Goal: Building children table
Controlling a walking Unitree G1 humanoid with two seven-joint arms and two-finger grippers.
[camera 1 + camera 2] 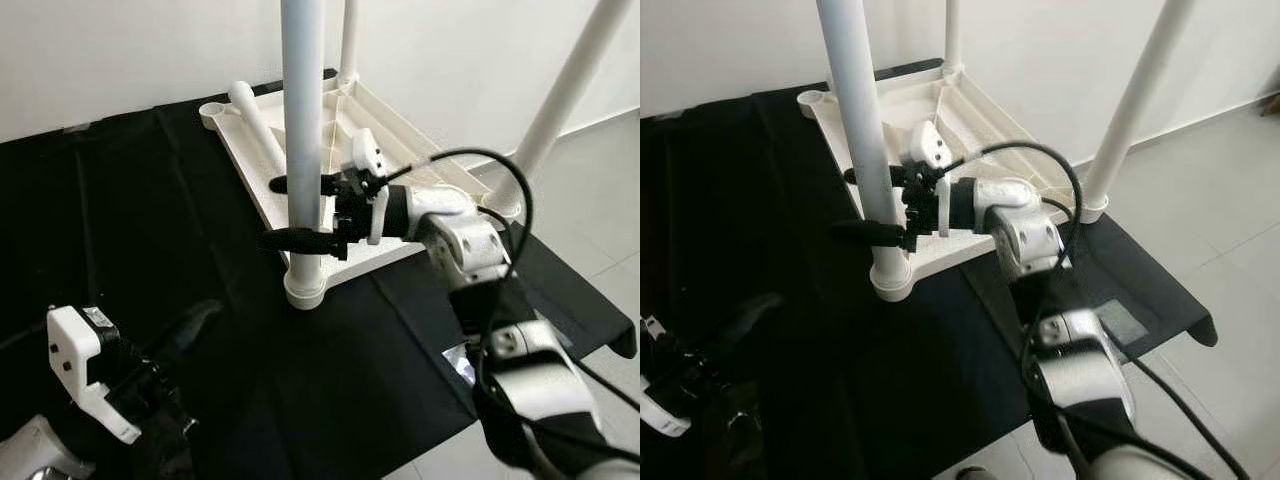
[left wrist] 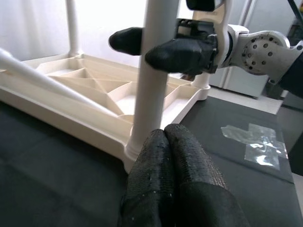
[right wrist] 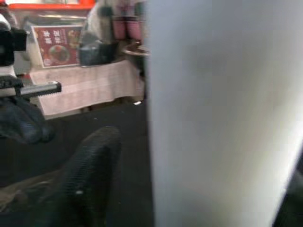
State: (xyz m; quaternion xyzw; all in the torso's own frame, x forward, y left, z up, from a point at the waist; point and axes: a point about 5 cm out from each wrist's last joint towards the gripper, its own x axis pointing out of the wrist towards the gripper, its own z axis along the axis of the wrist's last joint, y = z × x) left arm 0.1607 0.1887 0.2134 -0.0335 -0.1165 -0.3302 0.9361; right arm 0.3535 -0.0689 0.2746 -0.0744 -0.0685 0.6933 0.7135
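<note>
Black cloth (image 1: 150, 250) covers worktable. White tabletop (image 1: 345, 130) lies inverted on it, far centre. Near leg (image 1: 303, 150) stands upright in corner socket. Right gripper (image 1: 300, 212): fingers spread around leg. Left gripper (image 2: 173, 156): near left, fingers pressed together, empty.

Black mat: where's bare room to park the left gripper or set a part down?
Free: the black mat between the upturned tabletop and the left gripper, and the strip nearer the robot from the near leg. Crowded: around that leg, where the right gripper straddles it, and the mat's right edge by the tape patch.
</note>
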